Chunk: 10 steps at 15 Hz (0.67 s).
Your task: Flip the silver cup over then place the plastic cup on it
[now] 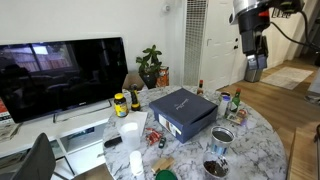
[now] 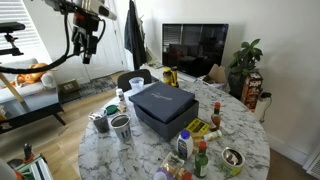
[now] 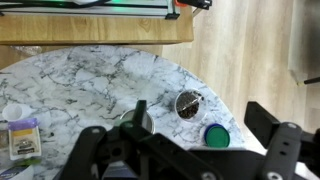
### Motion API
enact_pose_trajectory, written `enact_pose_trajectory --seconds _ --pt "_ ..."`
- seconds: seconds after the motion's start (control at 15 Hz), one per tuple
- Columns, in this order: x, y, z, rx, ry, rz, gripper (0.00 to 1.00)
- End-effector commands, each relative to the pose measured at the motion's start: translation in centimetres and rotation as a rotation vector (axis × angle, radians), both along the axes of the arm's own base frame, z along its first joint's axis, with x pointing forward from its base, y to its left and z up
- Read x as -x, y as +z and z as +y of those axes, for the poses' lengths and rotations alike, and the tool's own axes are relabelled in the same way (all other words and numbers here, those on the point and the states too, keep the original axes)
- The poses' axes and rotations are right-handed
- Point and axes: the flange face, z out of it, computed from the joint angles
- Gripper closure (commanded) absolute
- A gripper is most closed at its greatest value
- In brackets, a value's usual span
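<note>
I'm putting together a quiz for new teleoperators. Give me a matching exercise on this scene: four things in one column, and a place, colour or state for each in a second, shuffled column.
Things
1. gripper
2. silver cup
3. box
4. television

Descriptions
A. dark blue, in the middle of the table
B. open, held high, holding nothing
C. dark screen, standing behind the table
D. upright, mouth up, near the table's edge

Pairs: 1-B, 2-D, 3-A, 4-C
</note>
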Motion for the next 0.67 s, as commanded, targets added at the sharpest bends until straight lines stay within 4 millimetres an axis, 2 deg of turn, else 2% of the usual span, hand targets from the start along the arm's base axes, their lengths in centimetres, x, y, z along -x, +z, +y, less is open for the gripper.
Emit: enact_pose_trajectory --seconds 0.0,0.13,0.27,0.4,0.6 --pt "-1.6 -7.5 0.1 0.029 -0.037 0.053 0.00" --pt "-2.6 -12.9 0.0 0.012 -0.078 0.059 0.00" --pt "-3.6 -17.2 -0.9 0.040 -0.162 0.005 0.00" --pt "-4.4 -20.8 -1.3 0.069 -0.202 -0.015 0.00" --pt "-4.8 -24.7 -2.5 0.081 -0.247 0.021 0.00"
